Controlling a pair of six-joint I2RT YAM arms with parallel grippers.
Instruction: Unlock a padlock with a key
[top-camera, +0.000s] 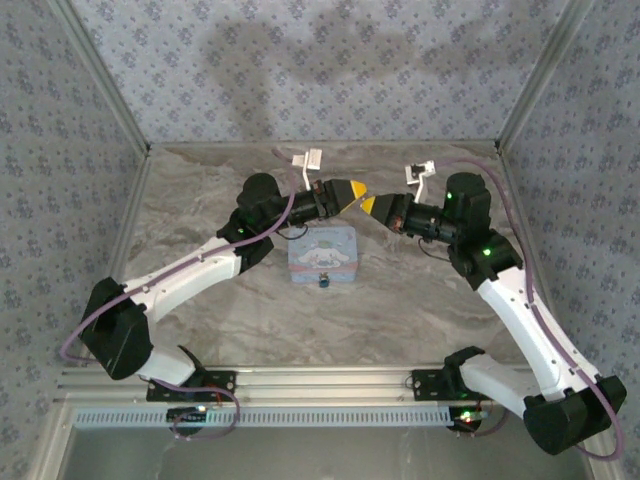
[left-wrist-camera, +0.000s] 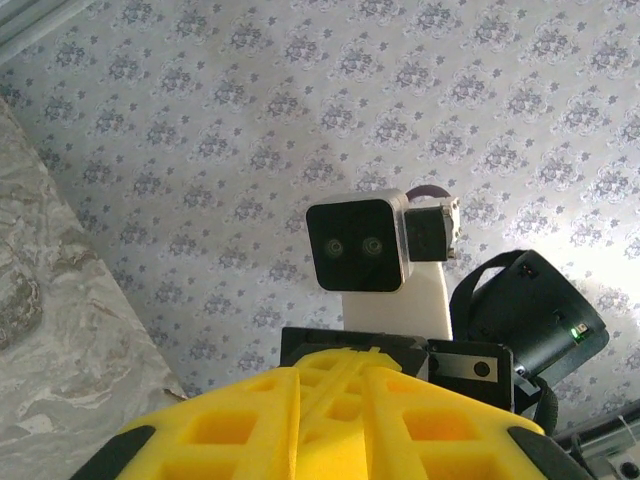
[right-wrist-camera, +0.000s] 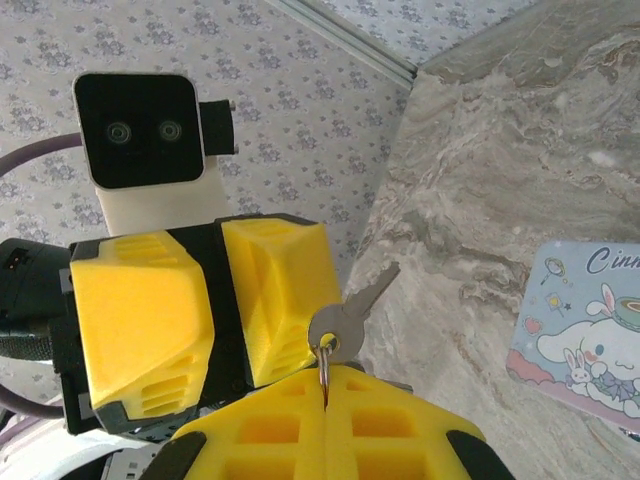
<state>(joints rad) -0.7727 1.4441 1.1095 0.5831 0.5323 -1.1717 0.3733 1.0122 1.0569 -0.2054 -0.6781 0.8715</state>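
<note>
Item 1, right gripper: yellow jaws pressed together on the wire ring of a small silver key, key head at the jaw tips, blade slanting up and away.
Item 2, left gripper: yellow jaws just beside the key head; they are part open and hold nothing.
Item 3, tiny dark padlock: on the grey marbled desk, at the near edge of the pale blue cartoon-printed tin, with both grippers raised beyond it.
</note>
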